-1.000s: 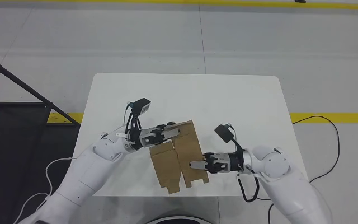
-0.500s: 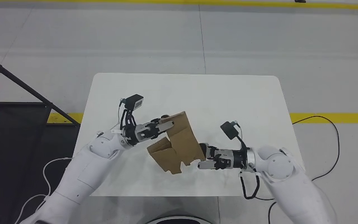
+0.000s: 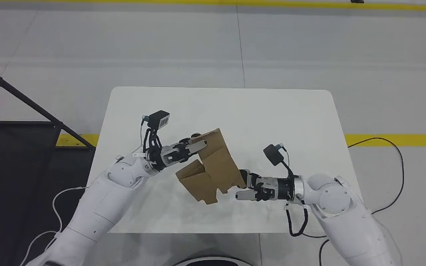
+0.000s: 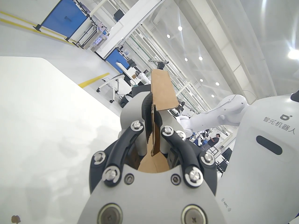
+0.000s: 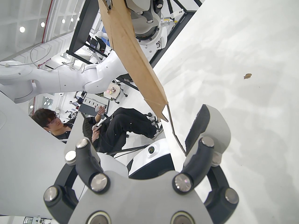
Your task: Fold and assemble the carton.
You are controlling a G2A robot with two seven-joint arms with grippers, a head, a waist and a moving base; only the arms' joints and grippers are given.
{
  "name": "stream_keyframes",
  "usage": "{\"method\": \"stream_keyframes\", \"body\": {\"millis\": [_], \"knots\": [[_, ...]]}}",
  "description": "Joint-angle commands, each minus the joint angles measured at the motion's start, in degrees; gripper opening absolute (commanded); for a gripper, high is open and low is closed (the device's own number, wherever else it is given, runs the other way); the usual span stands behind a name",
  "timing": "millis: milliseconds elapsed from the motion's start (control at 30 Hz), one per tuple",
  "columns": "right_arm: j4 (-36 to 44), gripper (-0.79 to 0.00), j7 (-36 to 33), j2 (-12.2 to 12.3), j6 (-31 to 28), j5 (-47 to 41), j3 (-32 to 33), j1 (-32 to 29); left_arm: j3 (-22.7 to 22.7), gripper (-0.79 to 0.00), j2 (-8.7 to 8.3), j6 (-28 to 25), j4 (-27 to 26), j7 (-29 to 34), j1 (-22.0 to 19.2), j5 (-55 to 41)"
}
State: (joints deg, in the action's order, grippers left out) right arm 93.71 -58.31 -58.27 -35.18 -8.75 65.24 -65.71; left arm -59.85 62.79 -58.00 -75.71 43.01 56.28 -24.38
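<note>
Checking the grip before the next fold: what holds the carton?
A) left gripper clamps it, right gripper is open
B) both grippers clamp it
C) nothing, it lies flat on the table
A: the left gripper is shut on the carton, while the right gripper has its fingers apart, a carton corner between them.

The top camera looks down from high above on the whole desk [image 3: 286, 120]. Wrist cameras sit close behind the left end effector [image 4: 153, 115] and right end effector [image 5: 143, 117], tilted upward. All three views share the carton [image 3: 213, 166].
</note>
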Motion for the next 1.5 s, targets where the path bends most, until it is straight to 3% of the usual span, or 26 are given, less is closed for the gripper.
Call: {"method": "stream_keyframes", "body": {"millis": [0, 833, 967, 1233, 1467], "knots": [[0.0, 0.0, 0.0, 0.0, 0.0, 0.0, 0.0, 0.0, 0.0, -0.785, 0.0, 0.0, 0.0, 0.0, 0.0, 0.0], [0.0, 0.0, 0.0, 0.0, 0.0, 0.0, 0.0, 0.0, 0.0, -0.785, 0.0, 0.0, 0.0, 0.0, 0.0, 0.0], [0.0, 0.0, 0.0, 0.0, 0.0, 0.0, 0.0, 0.0, -0.2, -0.785, 0.11, 2.3, -1.4, -2.3, 0.9, 1.6], [2.2, 0.0, 4.8, 1.1, 1.7, 9.3, 5.2, -3.1, -0.8, -0.785, 0.55, 4.2, -0.8, -5.5, 0.5, 1.9], [7.9, 0.0, 14.5, 1.9, 1.4, 20.0, 11.5, -8.3, -2.0, -0.785, 0.76, 6.1, -1.1, -8.2, 0.5, 4.6]]}}
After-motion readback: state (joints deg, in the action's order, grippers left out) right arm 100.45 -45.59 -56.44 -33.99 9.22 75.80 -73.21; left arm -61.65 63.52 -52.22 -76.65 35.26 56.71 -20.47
